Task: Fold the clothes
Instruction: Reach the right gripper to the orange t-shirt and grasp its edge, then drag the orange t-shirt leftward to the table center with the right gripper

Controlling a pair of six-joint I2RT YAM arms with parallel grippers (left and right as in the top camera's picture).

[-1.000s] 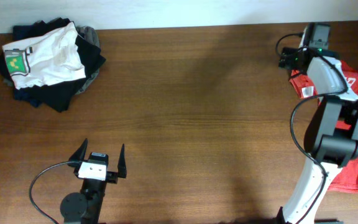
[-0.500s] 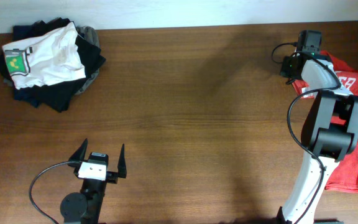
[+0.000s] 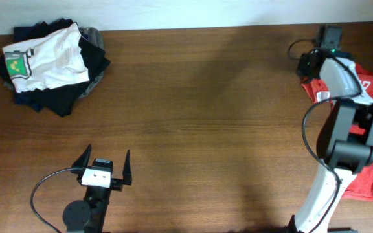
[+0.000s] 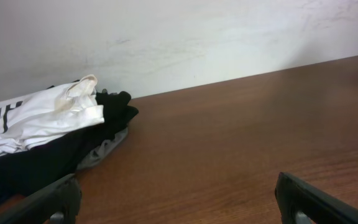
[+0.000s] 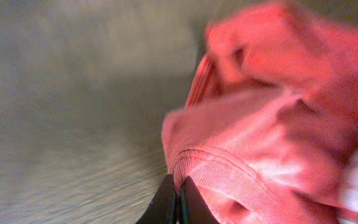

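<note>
Pinching a ribbed edge of the red-orange T-shirt (image 5: 260, 137), the right claw (image 5: 179, 200) is fully closed. Its two fingertips meet with a thin fold of cloth trapped between them. Whether that edge is the collar or a sleeve hem cannot be told from the blurred wrist view. Gripping a finished edge rather than the middle of the cloth is judged deliberate: a seam gives a firm line by which to draw the garment out flat.

Seen from overhead, the T-shirt lies crumpled at the far right side of the desk (image 3: 199, 116), partly hidden under the right arm and reaching the edge of the picture. It is not yet spread, so folding proper has not begun.

The left claw (image 3: 107, 153) stands fully open and holds nothing. It sits at the near left of the desk, well apart from the T-shirt, and is judged to be waiting.

At the far left corner a white T-shirt (image 3: 44, 58) rests on dark garments (image 3: 60, 100), well apart from both claws.
</note>
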